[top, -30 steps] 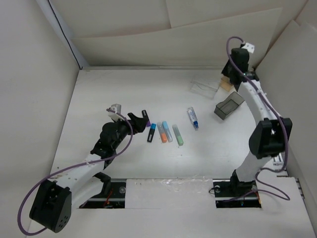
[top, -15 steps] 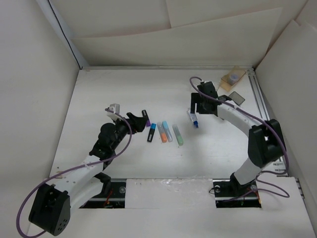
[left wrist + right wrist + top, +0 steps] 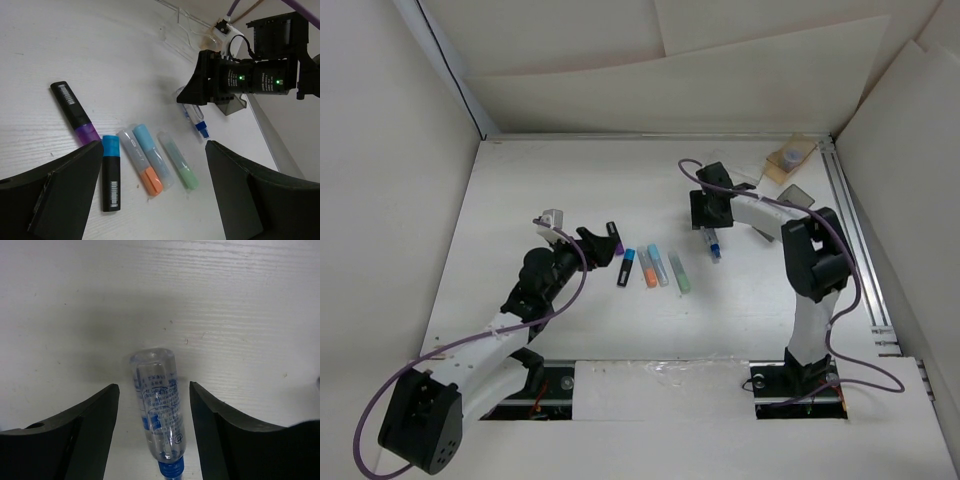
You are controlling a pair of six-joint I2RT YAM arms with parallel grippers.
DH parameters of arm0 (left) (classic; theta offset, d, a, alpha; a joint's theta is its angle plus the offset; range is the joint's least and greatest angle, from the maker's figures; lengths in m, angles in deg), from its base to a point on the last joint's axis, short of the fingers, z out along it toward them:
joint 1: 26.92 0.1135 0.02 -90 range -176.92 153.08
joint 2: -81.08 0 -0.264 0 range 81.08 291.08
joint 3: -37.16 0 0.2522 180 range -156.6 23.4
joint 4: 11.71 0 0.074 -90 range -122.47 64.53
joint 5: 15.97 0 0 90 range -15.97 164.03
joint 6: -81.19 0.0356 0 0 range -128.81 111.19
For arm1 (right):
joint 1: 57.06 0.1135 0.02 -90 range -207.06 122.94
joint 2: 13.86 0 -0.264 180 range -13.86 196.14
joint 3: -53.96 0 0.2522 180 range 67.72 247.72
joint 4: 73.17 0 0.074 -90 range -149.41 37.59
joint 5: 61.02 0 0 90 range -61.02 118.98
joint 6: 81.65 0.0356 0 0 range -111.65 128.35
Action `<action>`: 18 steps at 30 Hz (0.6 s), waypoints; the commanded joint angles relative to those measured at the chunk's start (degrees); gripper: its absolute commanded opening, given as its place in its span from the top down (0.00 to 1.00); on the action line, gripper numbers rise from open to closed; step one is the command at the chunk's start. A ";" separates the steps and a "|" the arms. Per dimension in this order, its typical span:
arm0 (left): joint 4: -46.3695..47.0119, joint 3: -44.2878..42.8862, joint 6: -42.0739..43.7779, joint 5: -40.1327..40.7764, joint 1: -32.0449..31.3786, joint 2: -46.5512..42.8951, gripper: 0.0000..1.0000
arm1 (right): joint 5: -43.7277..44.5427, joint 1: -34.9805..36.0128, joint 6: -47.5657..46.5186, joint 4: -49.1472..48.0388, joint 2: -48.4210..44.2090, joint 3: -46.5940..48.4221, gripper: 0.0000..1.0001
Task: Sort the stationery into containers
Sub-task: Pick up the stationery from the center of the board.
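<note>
Several markers lie in a row mid-table: a black one with a purple end (image 3: pixel 613 238) (image 3: pixel 75 112), a black one with a blue end (image 3: pixel 625 267) (image 3: pixel 111 172), an orange-ended one (image 3: pixel 648 271) (image 3: pixel 142 165), a light-blue one (image 3: pixel 660 265) (image 3: pixel 151 156) and a green one (image 3: pixel 680 272) (image 3: pixel 179 161). My left gripper (image 3: pixel 598 243) (image 3: pixel 152 150) hangs open above their left side, holding nothing. A clear tube with a blue cap (image 3: pixel 711 243) (image 3: pixel 160 410) (image 3: pixel 196 121) lies apart on the right. My right gripper (image 3: pixel 708 226) (image 3: pixel 154 390) is open, its fingers either side of the tube with gaps.
The tan-orange box (image 3: pixel 788 158) sits in the back right corner with something pale inside. The smoky grey box (image 3: pixel 798 194) (image 3: pixel 235 105) lies just in front of it. The clear box (image 3: pixel 748 178) (image 3: pixel 182 22) is behind the right arm. Walls enclose the table.
My right arm swung from the back right corner down to the blue-capped tube and its gripper opened. The grey box now lies partly hidden by the right arm. The left arm has not moved.
</note>
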 commanded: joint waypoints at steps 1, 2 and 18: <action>2.43 -1.75 -0.09 -0.99 -0.01 0.45 0.20 | -0.42 -0.45 -0.61 -1.56 0.53 3.06 0.36; 2.43 -1.75 -0.09 -0.99 -0.01 0.45 0.20 | -0.42 -0.98 -0.61 -1.57 1.32 3.58 0.38; 2.43 -2.27 -0.09 -0.99 -0.01 2.11 0.22 | -3.66 -6.95 0.62 -3.59 -4.80 8.75 0.93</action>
